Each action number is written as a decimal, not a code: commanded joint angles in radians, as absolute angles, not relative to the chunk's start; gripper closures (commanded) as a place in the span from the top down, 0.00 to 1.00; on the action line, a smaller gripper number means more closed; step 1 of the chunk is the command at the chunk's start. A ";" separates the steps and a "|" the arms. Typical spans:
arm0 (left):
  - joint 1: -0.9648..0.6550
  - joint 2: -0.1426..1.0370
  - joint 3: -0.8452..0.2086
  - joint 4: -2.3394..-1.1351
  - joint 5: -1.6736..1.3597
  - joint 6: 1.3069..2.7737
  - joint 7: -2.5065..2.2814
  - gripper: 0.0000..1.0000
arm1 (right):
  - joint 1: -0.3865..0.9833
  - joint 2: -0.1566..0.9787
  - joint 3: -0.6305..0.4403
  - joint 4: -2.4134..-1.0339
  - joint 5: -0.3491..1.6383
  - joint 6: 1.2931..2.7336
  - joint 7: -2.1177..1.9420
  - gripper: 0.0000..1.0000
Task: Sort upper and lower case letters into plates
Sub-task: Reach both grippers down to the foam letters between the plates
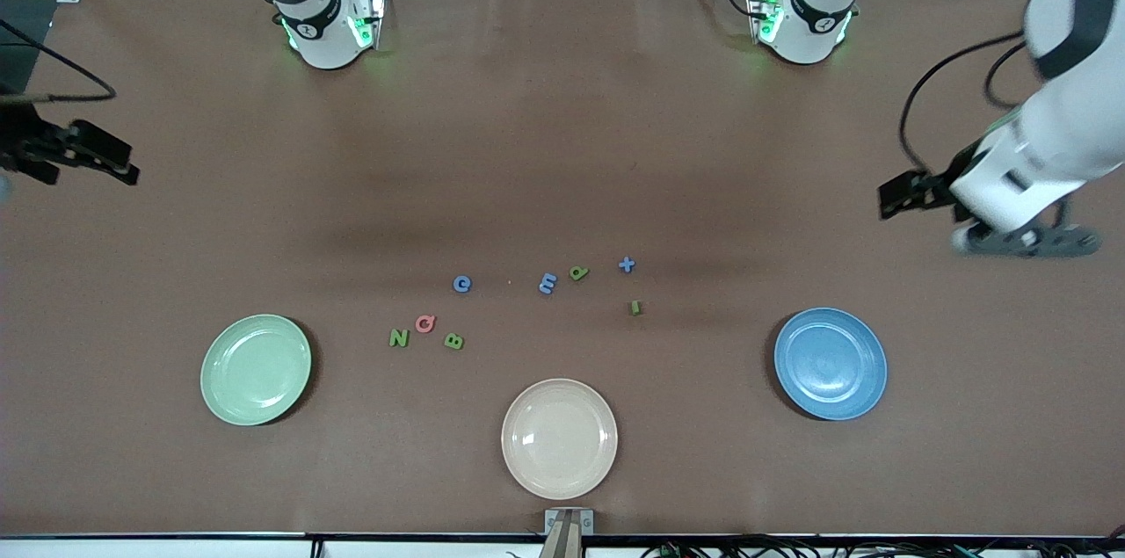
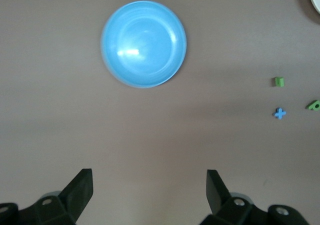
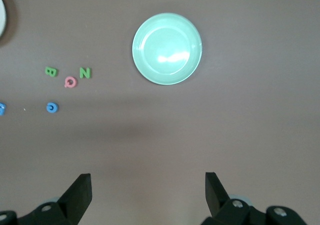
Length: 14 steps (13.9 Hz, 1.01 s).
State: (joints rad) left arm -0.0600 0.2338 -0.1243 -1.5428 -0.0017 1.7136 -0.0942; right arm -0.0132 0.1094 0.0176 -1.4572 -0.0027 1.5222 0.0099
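Observation:
Eight small letters lie loose mid-table. Green N [image 1: 399, 337], red Q [image 1: 425, 323], green B [image 1: 453, 341] and blue G [image 1: 462, 284] cluster toward the pale green plate [image 1: 256, 369]. Blue m [image 1: 547, 283], green a [image 1: 578, 273], blue t [image 1: 627, 264] and green i [image 1: 635, 307] lie toward the blue plate [image 1: 830, 363]. Both plates hold nothing. My left gripper [image 1: 892, 196] hangs open over bare table at the left arm's end, looking down on the blue plate [image 2: 144, 44]. My right gripper [image 1: 130, 167] hangs open at the right arm's end, with the green plate [image 3: 167, 48] below it.
A cream-beige plate [image 1: 559, 438] sits between the two coloured plates, nearest the front camera, and holds nothing. A small grey bracket [image 1: 569, 523] stands at the table's front edge. Brown tabletop stretches from the letters up to the arm bases.

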 commanded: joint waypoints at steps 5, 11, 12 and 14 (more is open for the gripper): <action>-0.250 0.556 -0.126 -1.486 -0.006 2.060 -0.333 1.00 | 0.075 0.328 0.020 -1.445 0.017 1.741 0.026 1.00; -0.394 0.748 -0.121 -1.471 -0.002 2.287 -0.664 0.81 | 0.179 0.547 0.018 -1.445 0.028 1.926 0.344 1.00; -0.402 0.771 -0.121 -1.468 -0.003 2.311 -0.684 0.76 | 0.189 0.576 0.018 -1.445 0.028 1.951 0.383 1.00; -0.431 0.814 -0.118 -1.462 -0.002 2.364 -0.718 0.72 | 0.205 0.632 0.018 -1.445 0.029 2.020 0.399 1.00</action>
